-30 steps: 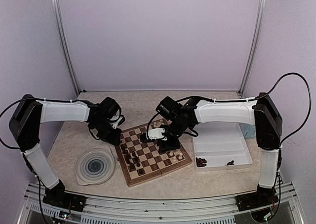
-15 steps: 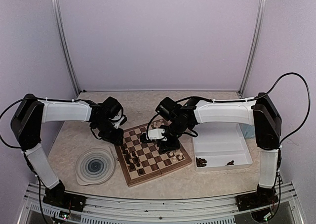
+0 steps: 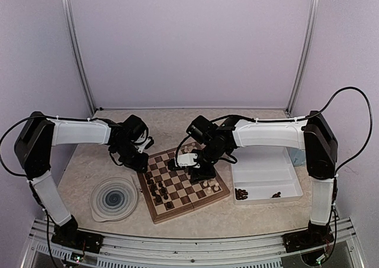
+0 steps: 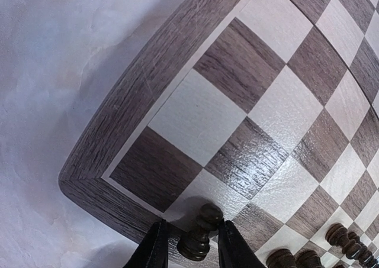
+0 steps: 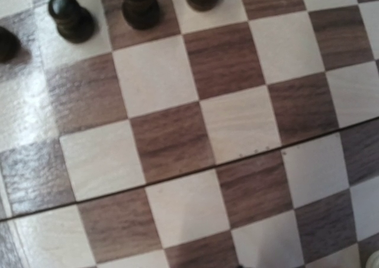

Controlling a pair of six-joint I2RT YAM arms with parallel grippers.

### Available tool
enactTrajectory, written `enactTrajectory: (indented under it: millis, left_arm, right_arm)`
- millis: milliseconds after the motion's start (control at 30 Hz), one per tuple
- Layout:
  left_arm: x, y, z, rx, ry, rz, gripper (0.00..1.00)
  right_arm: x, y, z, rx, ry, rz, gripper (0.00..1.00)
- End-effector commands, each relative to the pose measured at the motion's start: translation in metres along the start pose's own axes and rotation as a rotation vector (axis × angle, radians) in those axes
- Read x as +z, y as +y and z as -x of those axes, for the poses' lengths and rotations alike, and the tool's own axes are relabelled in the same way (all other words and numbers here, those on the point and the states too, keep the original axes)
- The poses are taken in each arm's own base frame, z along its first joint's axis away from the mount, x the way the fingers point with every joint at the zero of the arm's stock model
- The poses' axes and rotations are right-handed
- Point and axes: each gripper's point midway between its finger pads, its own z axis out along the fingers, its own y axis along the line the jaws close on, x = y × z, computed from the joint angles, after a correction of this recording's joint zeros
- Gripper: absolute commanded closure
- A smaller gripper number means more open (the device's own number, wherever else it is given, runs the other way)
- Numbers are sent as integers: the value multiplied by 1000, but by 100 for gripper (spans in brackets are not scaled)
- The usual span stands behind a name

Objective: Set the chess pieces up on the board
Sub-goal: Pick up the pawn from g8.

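- Wooden board point(image 3: 185, 192) lies on the tabletop point(image 3: 249, 212) between the two arms in the top view. It is turned askew, with one corner toward the near edge. A blue-swirl plate point(image 3: 113, 199) is just beside it on the left, and a white tray point(image 3: 266, 172) is on the right.
- Dark pieces point(image 3: 157, 189) crowd the left part of the board and cream pieces point(image 3: 211, 185) stand near its right side. A few loose dark pieces point(image 3: 241, 193) lie at the near edge of the tray.
- Left fingers point(image 3: 137, 161) are at the left corner of the board. Right fingers point(image 3: 199, 173) hang over its middle, and I cannot tell their state.
- Left wrist view: the left fingers stand close on both sides of one dark pawn point(image 4: 198, 235). It is on the light square next to the corner square. Its long axis runs slantwise, the round head to the upper right and the base to the lower left. I cannot tell if it is gripped or only flanked.
- Right wrist view: three dark figures point(image 5: 140, 5) stand along the top edge, and the board's fold seam point(image 5: 177, 176) crosses slantwise. The right fingers are out of this view.
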Motion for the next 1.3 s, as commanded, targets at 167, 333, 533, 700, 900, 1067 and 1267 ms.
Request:
enactTrajectory:
  millis: [167,333,533,700,900,1067,1267]
  left_arm:
    - [15,-14,-17,17,69,-79,81]
    - [-10,-14,3,8,-47,-98,89]
    - [-54,-23,43,19,-304,-180,92]
    - [-98,-39,60,89,-502,-276,92]
    - [-148,-56,62,190,-675,-335,90]
    - [-158,-71,57,247,-706,-338,90]
    - [-158,-77,55,277,-701,-330,90]
  right_arm:
    - [-28,-25,22,23,-66,-77,67]
    - [-107,-88,59,158,-307,-223,66]
    - [-145,-114,78,264,-494,-182,61]
    - [-122,-107,91,399,-554,29,61]
    - [-116,-93,113,470,-661,300,52]
    - [-117,-83,127,504,-716,442,46]
    - [-114,-76,137,534,-741,542,42]
